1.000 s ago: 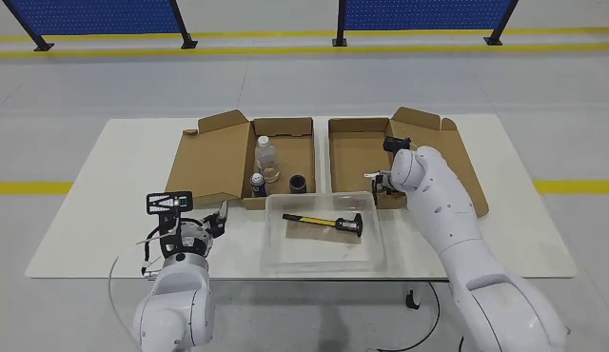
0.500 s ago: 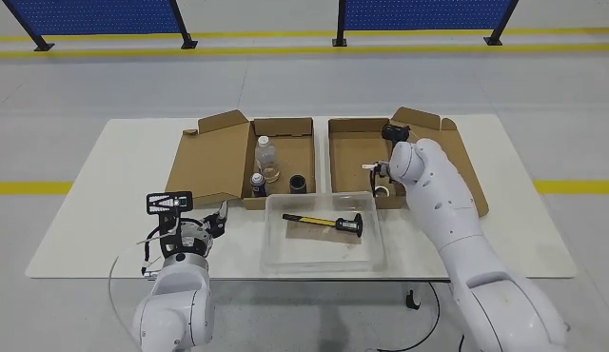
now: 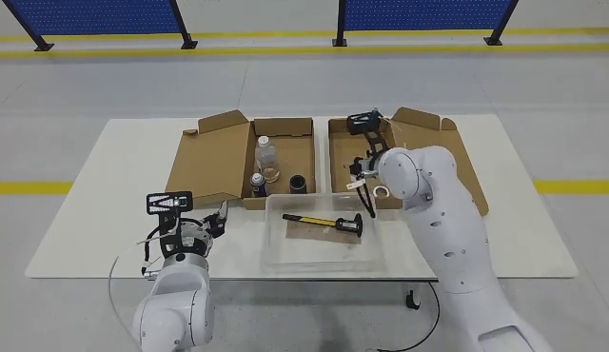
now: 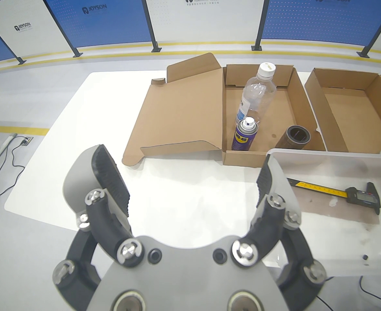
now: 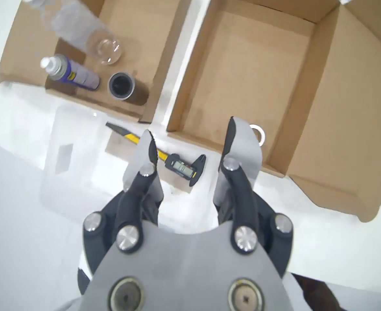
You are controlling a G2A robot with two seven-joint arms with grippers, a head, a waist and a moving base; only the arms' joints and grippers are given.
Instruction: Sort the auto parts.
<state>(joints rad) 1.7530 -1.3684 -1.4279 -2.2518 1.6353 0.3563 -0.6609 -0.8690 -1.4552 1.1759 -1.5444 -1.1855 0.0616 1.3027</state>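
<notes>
A digital caliper [image 3: 328, 224] [image 4: 336, 192] [image 5: 180, 163] lies in the clear plastic tray [image 3: 324, 259] at the table's front. The left cardboard box [image 3: 285, 127] holds a clear bottle [image 3: 265, 154], a blue spray can [image 3: 257, 182] and a black cylinder [image 3: 298, 184]. A white ring [image 3: 382, 192] [image 5: 259, 132] lies at the front of the right cardboard box [image 3: 344, 157]. My right gripper [image 3: 364, 200] [image 5: 192, 132] hangs open and empty above the seam between that box and the tray. My left gripper [image 3: 218, 221] [image 4: 184, 160] stands open and empty over the table's front left.
Both boxes have their lids folded flat outward, toward the left and right table edges. A small black speck [image 4: 366, 256] lies in the tray. Bare white table [image 3: 114, 190] stretches left of the boxes. Blue partition panels stand on the floor behind.
My right arm has swung left, from over the right box's front corner toward the tray, leaving the white ring in the box. The left arm has not moved.
</notes>
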